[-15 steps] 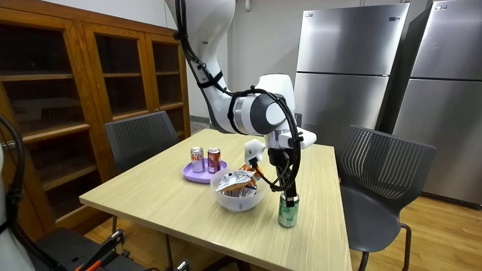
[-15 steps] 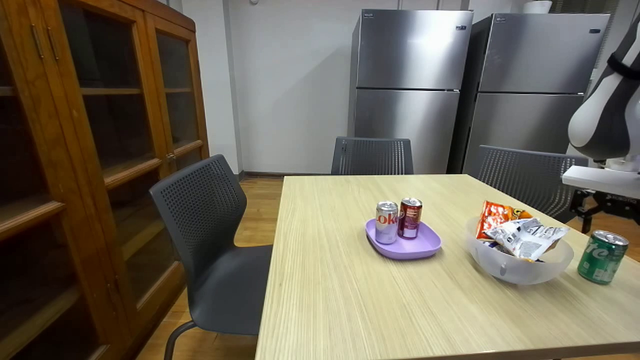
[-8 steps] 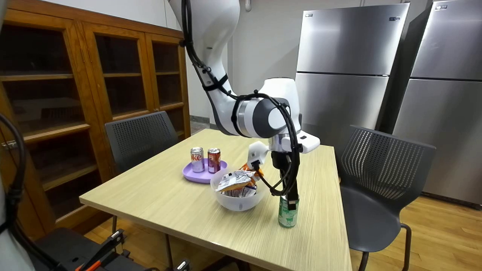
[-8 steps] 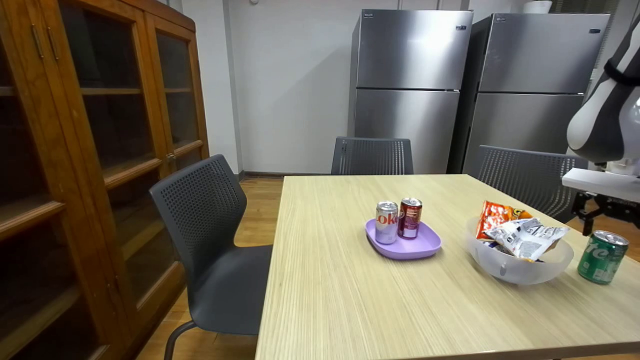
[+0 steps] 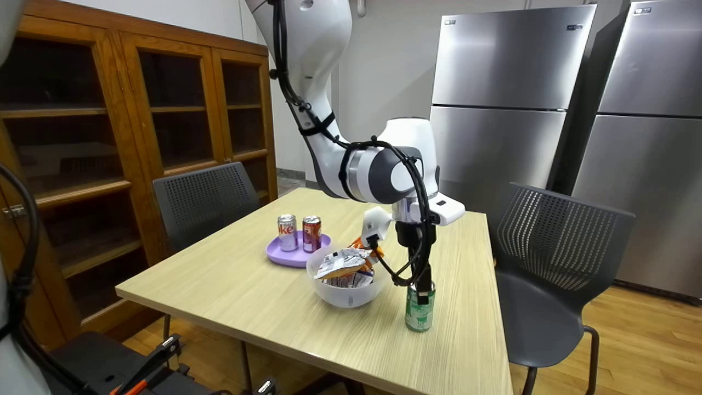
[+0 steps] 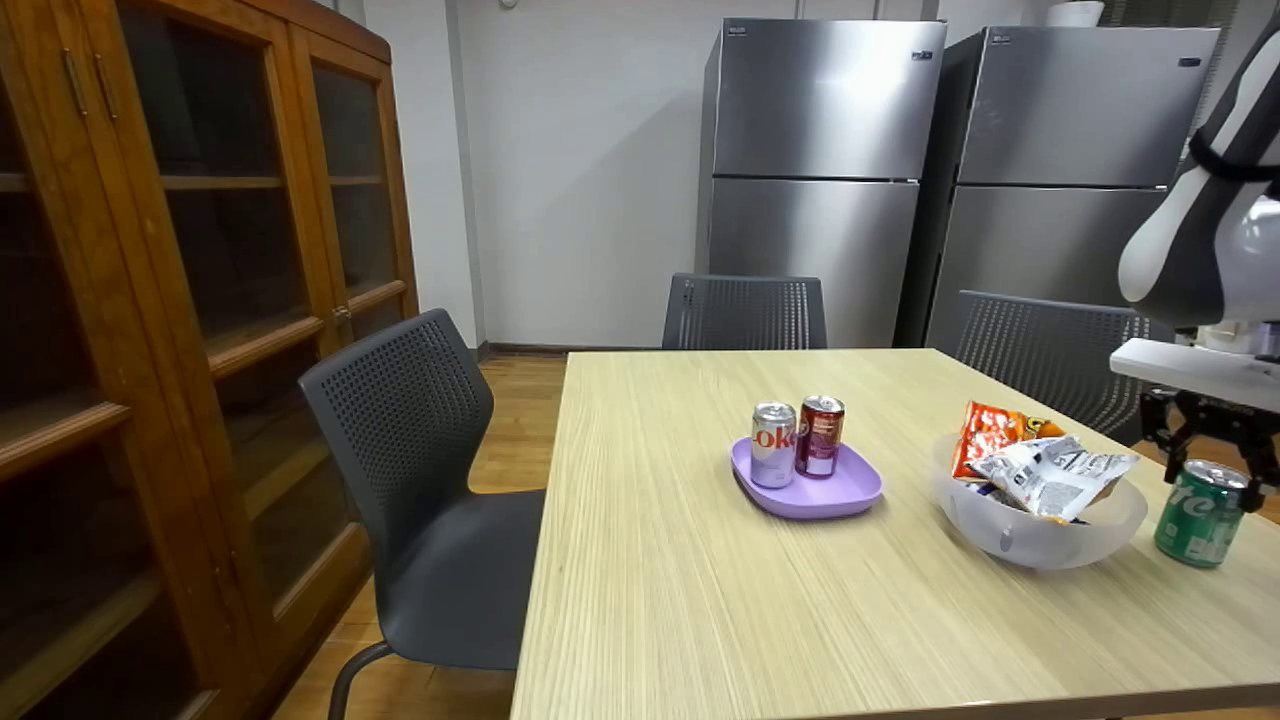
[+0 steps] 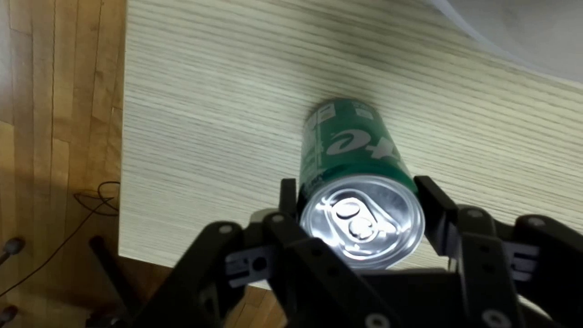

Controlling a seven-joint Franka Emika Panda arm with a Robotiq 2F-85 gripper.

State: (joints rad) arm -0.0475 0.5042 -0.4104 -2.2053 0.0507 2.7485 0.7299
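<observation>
White bowl (image 6: 1075,14), perhaps, atop refrigerator (image 6: 1080,110)

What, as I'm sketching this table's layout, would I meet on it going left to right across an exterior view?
In an exterior view: silver can → dark red can (both on a purple plate) → bowl holding snack bags → green can.
</observation>
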